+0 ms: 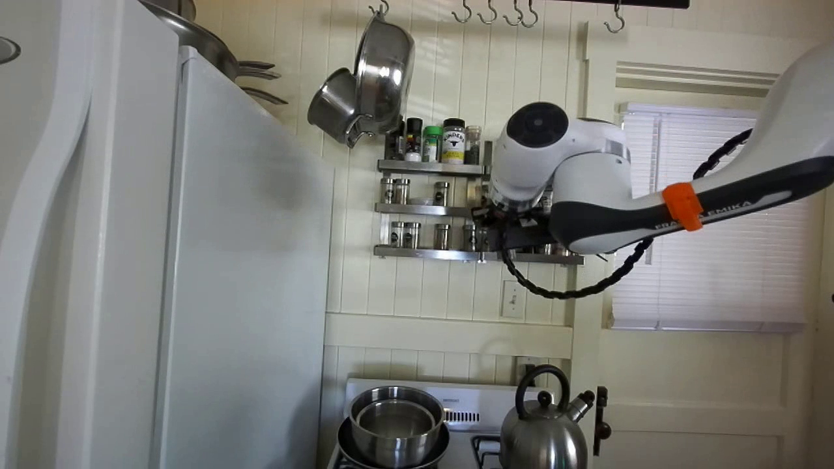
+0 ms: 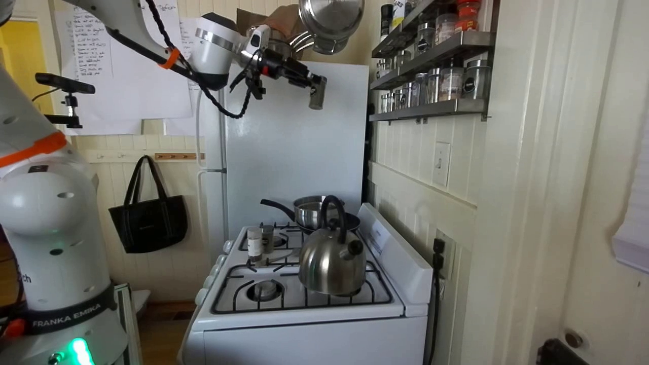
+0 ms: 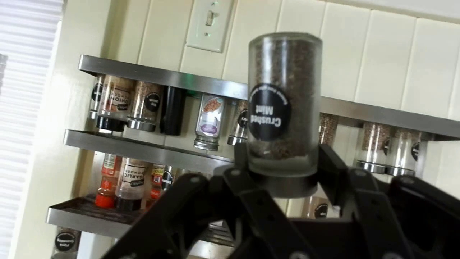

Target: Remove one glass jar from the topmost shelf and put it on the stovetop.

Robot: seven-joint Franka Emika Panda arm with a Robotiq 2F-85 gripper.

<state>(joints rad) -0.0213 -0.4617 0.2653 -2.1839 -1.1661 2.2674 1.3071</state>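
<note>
Plumb in the centre of the wrist view, there's the glass jar [image 3: 285,108], big in the frame, its round black label [image 3: 269,111] reading Crushed Mint upside down, something dark and crumbly showing through the glass. And the gripper [image 3: 283,154] has it, yes, clamped near the lid [image 3: 287,187], black fingers [image 3: 334,169] pressed in from either side, the lid end pointing down in this view. Behind it, the metal rack [image 3: 143,73] slants right across, spice containers [image 3: 375,144] lined up along its tiers, a light switch [image 3: 210,19] up near the top edge.

Over to the upper middle of an exterior view, and the same jar hangs in the air, close to upright, lid end up, well apart from the rack at upper right and well above the stovetop [image 2: 293,294] in the lower middle. Down there, a steel kettle [image 2: 332,261] stands near mid-frame, steel cookware [image 2: 307,210] just beyond it, and two small containers [image 2: 255,243] stand side by side towards the stovetop's left edge.

Face-on to the rack in an exterior view: the topmost shelf [image 1: 430,168] runs across the upper middle of the frame, bottles [image 1: 453,140] standing in a row on it, one green-capped. The white arm [image 1: 596,182] reaches in from the right edge and covers part of the rack, while steel pots [image 1: 389,58] hang just up and to the left.
</note>
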